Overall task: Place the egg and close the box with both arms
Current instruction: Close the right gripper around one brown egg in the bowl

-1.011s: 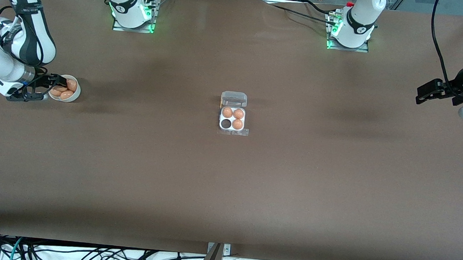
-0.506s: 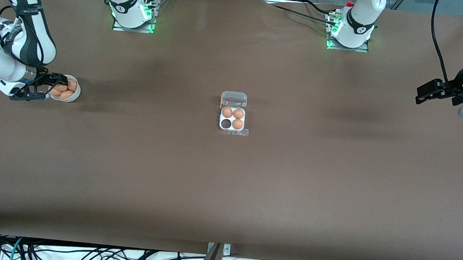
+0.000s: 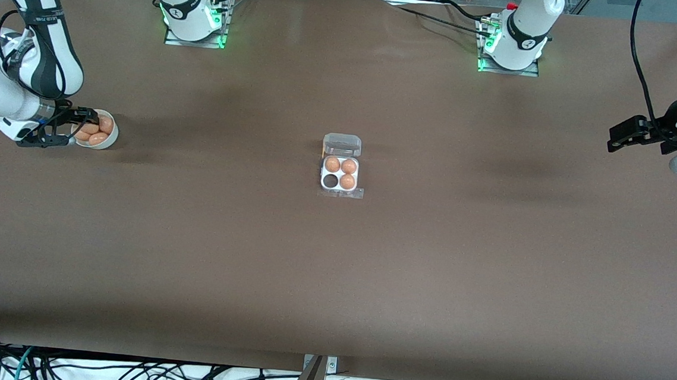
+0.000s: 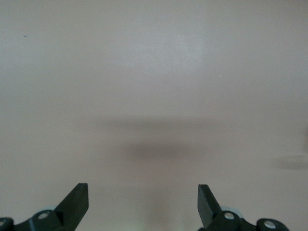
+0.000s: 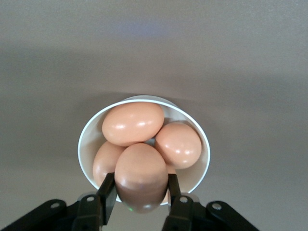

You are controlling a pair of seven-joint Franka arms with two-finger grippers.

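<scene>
While the right gripper [image 3: 75, 127] hangs over the white bowl [image 3: 110, 138] at the right arm's end of the table, its two fingers [image 5: 107, 195] are pinching the egg [image 5: 141, 177] between them. In the right wrist view the egg stands with its long axis pointing away from the wrist, and the fingers press on its two long sides. It sits on top of the other eggs [image 5: 133, 123] in the bowl, and I cannot tell if it already is lifted free of them.

The box [image 3: 340, 171] lies at the middle of the table, well apart from the bowl, toward the left arm's end from it and slightly nearer to the front camera. Its clear lid [image 3: 342, 145] is folded back on the side toward the robots' bases. Three cells hold eggs; the empty cell [image 3: 331, 181] is the dark one in the row nearer to the camera, on the side toward the right arm. So the carry has to go sideways along the table, and I judge the right arm is the better one for this cell.

The left gripper [image 3: 628, 134] waits over the table at the left arm's end, well apart from the box, with its fingers [image 4: 77, 201] spread wide and nothing between them.
</scene>
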